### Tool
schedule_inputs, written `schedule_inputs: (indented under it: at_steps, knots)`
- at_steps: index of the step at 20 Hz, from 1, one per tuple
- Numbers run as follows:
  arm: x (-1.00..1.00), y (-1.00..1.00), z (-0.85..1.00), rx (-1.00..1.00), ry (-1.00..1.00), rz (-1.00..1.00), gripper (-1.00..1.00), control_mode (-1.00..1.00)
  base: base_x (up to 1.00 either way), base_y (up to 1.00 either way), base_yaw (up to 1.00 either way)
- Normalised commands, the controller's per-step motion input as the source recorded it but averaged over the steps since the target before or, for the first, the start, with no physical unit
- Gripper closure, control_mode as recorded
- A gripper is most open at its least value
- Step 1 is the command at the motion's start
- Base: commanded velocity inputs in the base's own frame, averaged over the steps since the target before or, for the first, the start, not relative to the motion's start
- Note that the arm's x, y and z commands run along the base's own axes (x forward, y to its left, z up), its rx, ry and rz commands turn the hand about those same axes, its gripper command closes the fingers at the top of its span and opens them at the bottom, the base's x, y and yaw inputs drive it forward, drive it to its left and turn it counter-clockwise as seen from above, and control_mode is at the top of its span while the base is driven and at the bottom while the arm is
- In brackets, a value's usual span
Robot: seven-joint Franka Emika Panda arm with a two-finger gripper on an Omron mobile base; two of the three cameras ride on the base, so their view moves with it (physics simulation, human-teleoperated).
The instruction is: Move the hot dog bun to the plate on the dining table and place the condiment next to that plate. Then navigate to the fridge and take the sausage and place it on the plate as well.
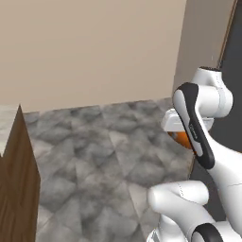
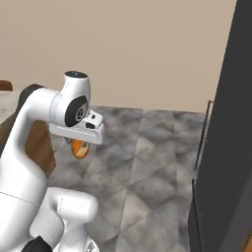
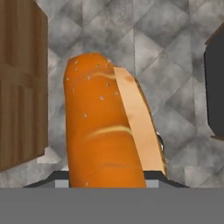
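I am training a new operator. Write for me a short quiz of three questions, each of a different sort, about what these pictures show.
1. True or false: the tool is shut on the hot dog bun.
2. Multiple choice: what lies below the bun in the hand view? A) a dark plate B) the grey tiled floor C) a marble table top
3. Fill in: in the hand view, a brown ____ piece of furniture stands beside the bun.

Key
1. True: the bun sits between the fingers and hangs over the floor.
2. B
3. wooden
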Motion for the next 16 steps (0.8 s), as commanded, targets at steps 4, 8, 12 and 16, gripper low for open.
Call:
schedule_inputs:
  at_steps: [4,8,12,16]
  knots:
    - [0.0,0.0,0.0,0.0,0.0,0.0,1.0,1.0,1.0,0.01,0.33]
    - [0.0,0.0,0.0,0.0,0.0,0.0,1.0,1.0,1.0,0.0,0.33]
    - [0.0,0.0,0.0,0.0,0.0,0.0,1.0,1.0,1.0,0.0,0.35]
    - [0.0,0.0,0.0,0.0,0.0,0.0,1.0,1.0,1.0,0.0,0.37]
